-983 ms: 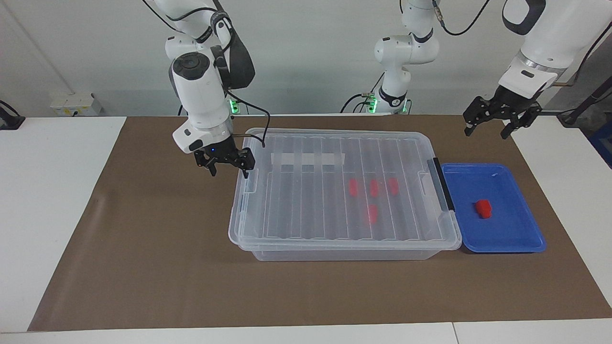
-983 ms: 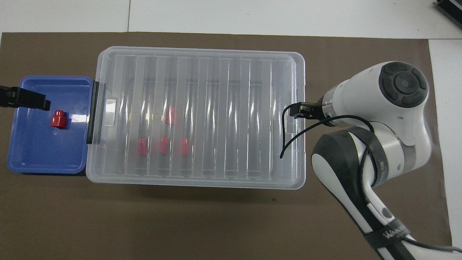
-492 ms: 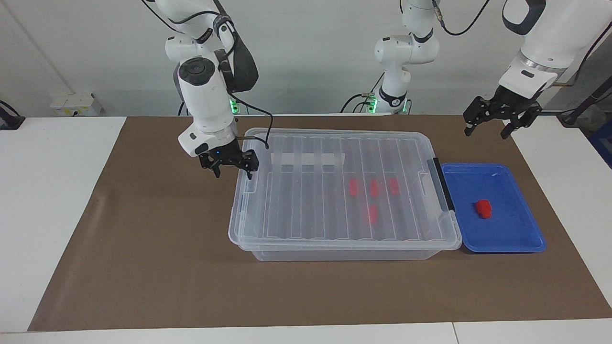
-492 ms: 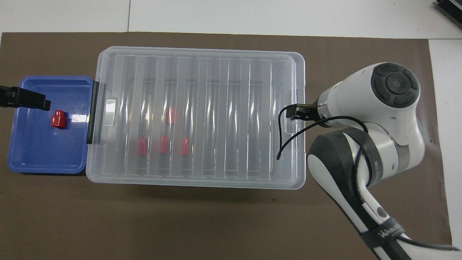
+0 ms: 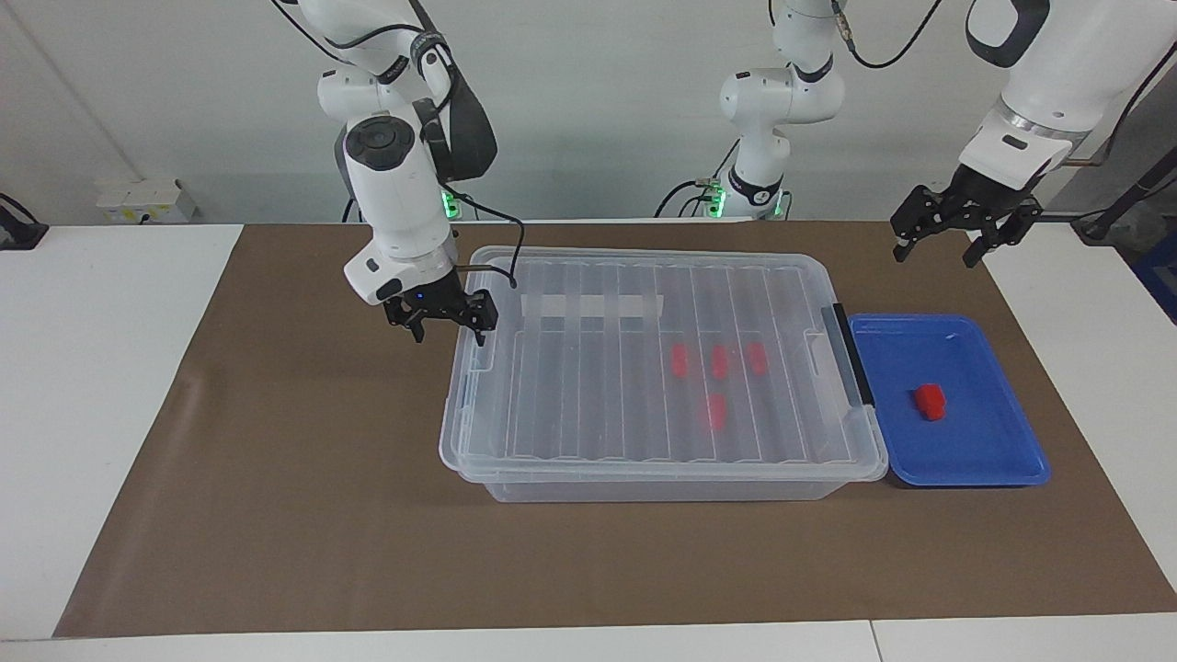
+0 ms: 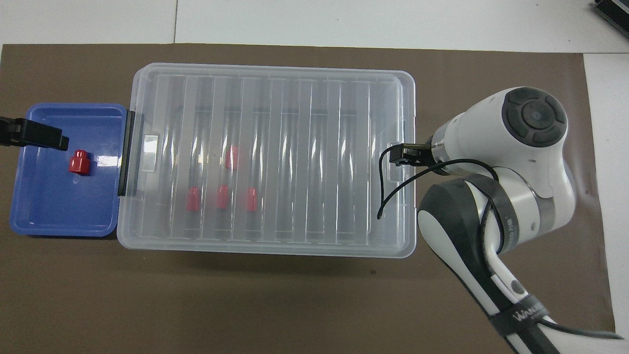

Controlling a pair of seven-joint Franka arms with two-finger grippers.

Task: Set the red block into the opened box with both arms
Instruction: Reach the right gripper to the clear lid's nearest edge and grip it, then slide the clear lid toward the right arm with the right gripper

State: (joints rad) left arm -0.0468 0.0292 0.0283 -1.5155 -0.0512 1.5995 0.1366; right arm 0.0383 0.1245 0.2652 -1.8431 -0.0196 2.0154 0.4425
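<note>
A small red block lies in the shallow blue tray. Beside the tray stands the clear box, with its ribbed lid lying flat on it and a black latch at the tray end. Several red blocks show through the lid. My right gripper is open and hangs low at the box's end toward the right arm, over the lid's edge tab. The left gripper is open, holds nothing, and waits raised near the blue tray.
Box and tray rest on a brown mat laid over white tables. A black cable from my right wrist loops over the lid's end. My left arm's white base stands by the wall between my two grippers.
My right gripper has moved a little toward the box's end and now hangs over the lid's edge. The left arm, the block and the box have not moved.
</note>
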